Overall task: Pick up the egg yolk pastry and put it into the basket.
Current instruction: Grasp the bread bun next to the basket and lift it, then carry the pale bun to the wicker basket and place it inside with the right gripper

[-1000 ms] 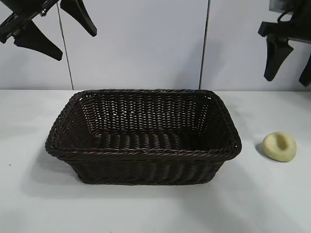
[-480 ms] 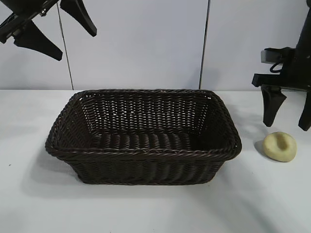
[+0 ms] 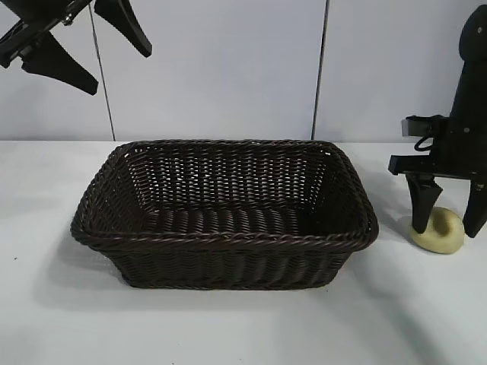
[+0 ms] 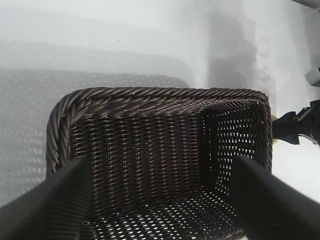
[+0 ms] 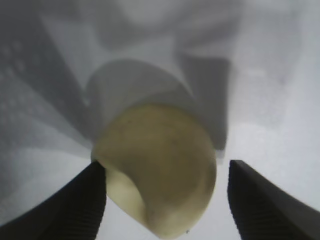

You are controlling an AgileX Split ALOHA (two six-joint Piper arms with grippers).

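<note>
A: Where does the egg yolk pastry (image 3: 439, 230) lie?

B: On the white worktop (image 3: 228, 327), just beside the basket's (image 3: 225, 237) right-hand end, outside the rim. It is a pale yellow lump with a dimple on top.

A: And the right gripper (image 3: 447, 220)?

B: It points straight down over the pastry, one finger on either side. In the right wrist view the pastry (image 5: 159, 167) sits between the two dark fingers (image 5: 80, 200): one is at its edge, while a gap of worktop shows before the other. The jaws stand partly open around the lump. Whether they grip it I cannot tell; the pastry rests on the worktop.

A: The left gripper (image 3: 74, 47)?

B: Raised at the upper left, well above the worktop, jaws spread wide and holding nothing. Its wrist view looks down into the basket (image 4: 160, 100), which shows dark woven sides and a braided rim.
</note>
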